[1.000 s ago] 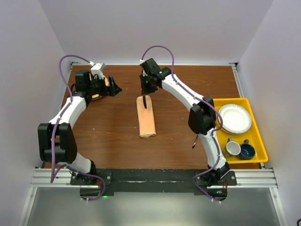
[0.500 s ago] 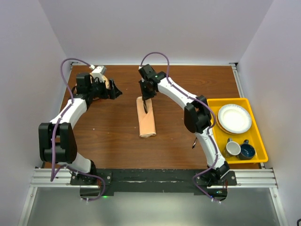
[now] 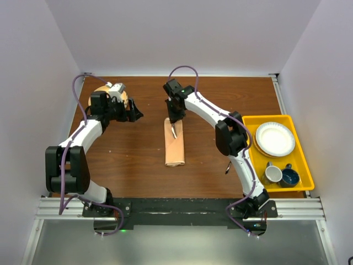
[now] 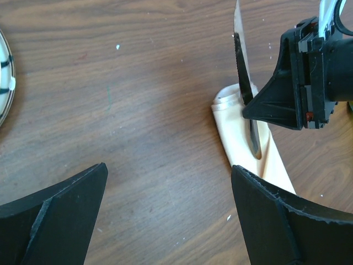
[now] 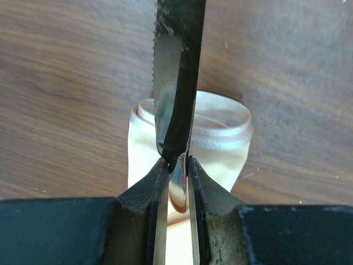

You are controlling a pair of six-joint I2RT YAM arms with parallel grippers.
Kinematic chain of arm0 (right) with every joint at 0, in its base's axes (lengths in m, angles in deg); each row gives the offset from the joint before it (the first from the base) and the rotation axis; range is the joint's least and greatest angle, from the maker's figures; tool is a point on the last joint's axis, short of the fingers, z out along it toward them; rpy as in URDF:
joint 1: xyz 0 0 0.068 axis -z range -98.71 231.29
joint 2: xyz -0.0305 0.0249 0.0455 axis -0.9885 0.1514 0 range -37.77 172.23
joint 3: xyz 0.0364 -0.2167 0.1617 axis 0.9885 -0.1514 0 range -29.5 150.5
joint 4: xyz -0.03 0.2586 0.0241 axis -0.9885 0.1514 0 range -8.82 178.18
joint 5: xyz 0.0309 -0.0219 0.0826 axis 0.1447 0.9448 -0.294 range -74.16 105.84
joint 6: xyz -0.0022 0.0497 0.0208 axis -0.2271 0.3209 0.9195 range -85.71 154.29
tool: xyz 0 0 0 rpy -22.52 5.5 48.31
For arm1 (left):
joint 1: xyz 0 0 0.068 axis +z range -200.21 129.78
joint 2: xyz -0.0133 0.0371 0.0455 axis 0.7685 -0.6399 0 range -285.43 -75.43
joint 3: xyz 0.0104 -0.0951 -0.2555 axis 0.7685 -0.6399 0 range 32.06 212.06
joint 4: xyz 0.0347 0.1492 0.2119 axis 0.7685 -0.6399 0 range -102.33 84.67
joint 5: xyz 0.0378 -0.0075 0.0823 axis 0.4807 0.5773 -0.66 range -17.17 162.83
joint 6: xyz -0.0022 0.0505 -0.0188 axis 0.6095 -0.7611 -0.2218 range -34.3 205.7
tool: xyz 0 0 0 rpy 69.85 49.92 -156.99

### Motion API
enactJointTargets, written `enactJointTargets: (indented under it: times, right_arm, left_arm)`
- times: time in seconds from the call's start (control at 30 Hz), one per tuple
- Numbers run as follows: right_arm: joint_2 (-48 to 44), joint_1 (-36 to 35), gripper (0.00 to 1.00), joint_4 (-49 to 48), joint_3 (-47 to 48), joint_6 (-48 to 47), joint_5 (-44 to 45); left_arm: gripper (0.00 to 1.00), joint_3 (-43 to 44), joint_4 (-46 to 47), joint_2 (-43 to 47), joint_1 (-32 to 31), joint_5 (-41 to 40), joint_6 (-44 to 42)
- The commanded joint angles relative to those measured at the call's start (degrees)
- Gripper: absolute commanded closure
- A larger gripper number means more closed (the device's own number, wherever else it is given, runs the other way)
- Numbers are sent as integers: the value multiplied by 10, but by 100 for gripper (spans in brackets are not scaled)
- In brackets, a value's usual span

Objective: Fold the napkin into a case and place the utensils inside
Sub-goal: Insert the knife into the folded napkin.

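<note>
Tabletop [image 3: 127, 149]: R gripper [image 5: 177, 163] grips knife [image 5: 177, 66] at case [image 3: 175, 149].

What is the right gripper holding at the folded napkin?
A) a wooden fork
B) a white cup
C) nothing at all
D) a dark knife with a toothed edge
D: the right gripper is clamped on a dark knife whose toothed edge shows, at the open end of the napkin.

Robotics laboratory test cell: a brown wooden surface [image 3: 132, 160] enclosed by plain white walls [image 3: 193, 33], with the left arm [image 3: 88, 130] and right arm [image 3: 207, 110], both cabled, bolted to an aluminium rail [image 3: 298, 208] along its near edge.
</note>
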Motion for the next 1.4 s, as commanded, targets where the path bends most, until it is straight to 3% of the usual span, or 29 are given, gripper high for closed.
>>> enactJointTargets:
  times: [0.0,0.2,0.3,0.33,0.47,0.8,1.17,1.37]
  right_arm:
    - [-37,-3,100,45,-5,24,-15]
    - [-54,-3,100,65,-22,33,-15]
    - [-61,-4,100,63,-35,36,-15]
    - [-62,-3,100,62,-37,38,-16]
    - [-60,-2,100,59,-36,35,-8]
    - [-60,1,100,58,-60,35,-1]
    - [-60,6,100,59,-63,32,-6]
    - [-57,7,100,60,-56,28,-9]
  left_arm:
    - [0,-14,30,31,3,-3,-5]
    - [2,-43,80,35,4,21,16]
    - [18,-46,112,7,2,63,43]
    - [27,-46,127,-13,1,73,56]
    - [41,-33,190,-80,-29,108,132]
    - [42,6,340,-252,-115,127,272]
    - [47,-4,385,-301,-158,133,318]
    - [55,-4,389,-323,-169,119,340]
